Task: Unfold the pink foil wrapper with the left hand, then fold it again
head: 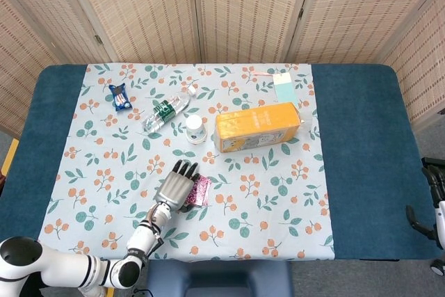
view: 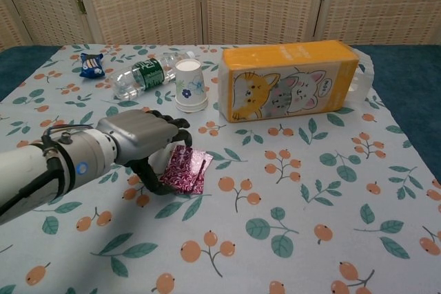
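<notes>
Left hand (view: 141, 144) down over the pink foil wrapper (view: 186, 170), thumb at its near left corner, index fingertip at its far edge. Looks like mid-fold, pressing flat; probably needs a firm crease next. Orange tissue box (view: 289, 89) beyond with cartoon cats, writing too small to read.

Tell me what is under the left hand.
The pink foil wrapper lies flat on the floral tablecloth, its left part beneath the left hand. The thumb touches its near left corner. Whether the other fingers press on it is hidden.
</notes>
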Controlling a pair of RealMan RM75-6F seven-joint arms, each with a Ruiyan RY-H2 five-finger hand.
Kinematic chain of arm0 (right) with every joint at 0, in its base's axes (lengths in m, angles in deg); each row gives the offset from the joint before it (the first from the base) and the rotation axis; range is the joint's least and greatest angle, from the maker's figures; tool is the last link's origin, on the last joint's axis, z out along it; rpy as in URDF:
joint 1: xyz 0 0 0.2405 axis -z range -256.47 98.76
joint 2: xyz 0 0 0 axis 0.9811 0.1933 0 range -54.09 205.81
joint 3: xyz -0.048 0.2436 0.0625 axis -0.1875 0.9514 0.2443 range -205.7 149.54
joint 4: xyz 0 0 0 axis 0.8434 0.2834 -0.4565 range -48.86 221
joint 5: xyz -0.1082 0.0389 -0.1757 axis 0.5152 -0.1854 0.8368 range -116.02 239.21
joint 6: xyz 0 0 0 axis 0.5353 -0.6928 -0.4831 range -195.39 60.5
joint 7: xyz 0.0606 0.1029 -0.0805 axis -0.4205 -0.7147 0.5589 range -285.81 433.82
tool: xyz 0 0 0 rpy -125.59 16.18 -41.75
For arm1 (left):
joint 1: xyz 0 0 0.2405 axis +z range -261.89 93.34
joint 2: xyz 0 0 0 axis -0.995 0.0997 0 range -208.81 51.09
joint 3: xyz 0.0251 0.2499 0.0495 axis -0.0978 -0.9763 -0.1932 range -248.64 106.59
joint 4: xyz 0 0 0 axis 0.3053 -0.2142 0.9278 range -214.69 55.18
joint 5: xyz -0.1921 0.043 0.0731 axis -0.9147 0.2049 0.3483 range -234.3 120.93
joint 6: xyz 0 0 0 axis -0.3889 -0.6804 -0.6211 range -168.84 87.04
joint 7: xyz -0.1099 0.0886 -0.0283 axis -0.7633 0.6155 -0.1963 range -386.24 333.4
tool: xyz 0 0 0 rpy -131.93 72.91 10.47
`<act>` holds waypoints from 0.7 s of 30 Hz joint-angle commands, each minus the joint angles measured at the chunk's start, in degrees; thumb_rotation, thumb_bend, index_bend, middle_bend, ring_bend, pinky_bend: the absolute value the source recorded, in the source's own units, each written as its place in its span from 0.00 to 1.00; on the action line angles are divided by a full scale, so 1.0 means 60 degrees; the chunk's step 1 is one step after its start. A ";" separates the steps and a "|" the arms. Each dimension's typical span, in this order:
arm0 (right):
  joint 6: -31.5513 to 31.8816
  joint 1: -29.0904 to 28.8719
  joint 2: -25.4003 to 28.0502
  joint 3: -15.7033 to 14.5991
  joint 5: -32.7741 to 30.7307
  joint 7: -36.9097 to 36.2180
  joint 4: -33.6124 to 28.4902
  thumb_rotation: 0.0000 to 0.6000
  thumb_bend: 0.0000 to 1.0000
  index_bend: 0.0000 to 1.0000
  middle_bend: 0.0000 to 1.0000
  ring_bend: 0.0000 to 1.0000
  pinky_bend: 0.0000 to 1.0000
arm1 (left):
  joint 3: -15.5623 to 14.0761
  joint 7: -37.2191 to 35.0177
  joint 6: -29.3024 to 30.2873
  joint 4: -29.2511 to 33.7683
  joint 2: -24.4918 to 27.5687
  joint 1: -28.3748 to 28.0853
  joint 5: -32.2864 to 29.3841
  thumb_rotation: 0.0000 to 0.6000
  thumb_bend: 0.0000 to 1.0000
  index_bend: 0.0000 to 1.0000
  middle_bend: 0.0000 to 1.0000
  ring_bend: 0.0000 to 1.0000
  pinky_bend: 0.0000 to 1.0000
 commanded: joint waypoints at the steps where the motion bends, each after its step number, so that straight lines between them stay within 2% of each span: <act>1: 0.0000 0.0005 0.0000 0.0001 -0.0001 -0.0011 0.0011 1.00 0.45 0.00 0.07 0.00 0.00 | 0.0010 0.0048 0.0013 0.0001 -0.0018 -0.0032 -0.0112 0.80 0.30 0.17 0.00 0.00 0.00; 10: 0.0005 0.0003 0.0019 0.0004 0.0022 -0.0013 0.0002 1.00 0.45 0.00 0.07 0.00 0.00 | 0.0073 -0.0142 0.0143 0.0250 0.0111 0.0012 -0.0161 0.80 0.29 0.11 0.00 0.00 0.00; 16: -0.0027 -0.0049 0.0181 -0.0008 0.0149 -0.0084 -0.0102 1.00 0.45 0.00 0.07 0.00 0.00 | 0.0290 -0.1413 0.0643 0.1121 0.1112 0.0622 0.0442 0.81 0.28 0.12 0.00 0.00 0.00; 18: -0.0083 -0.0086 0.0265 -0.0021 0.0202 -0.0175 -0.0133 1.00 0.45 0.00 0.07 0.00 0.00 | 0.0353 -0.1965 0.0848 0.1371 0.1540 0.0908 0.0734 0.84 0.28 0.12 0.00 0.00 0.00; 21: -0.0220 -0.0179 0.0409 -0.0051 0.0304 -0.0278 -0.0193 1.00 0.45 0.00 0.07 0.00 0.00 | 0.0399 -0.2768 0.1325 0.1724 0.2253 0.1427 0.1228 0.96 0.29 0.14 0.00 0.00 0.00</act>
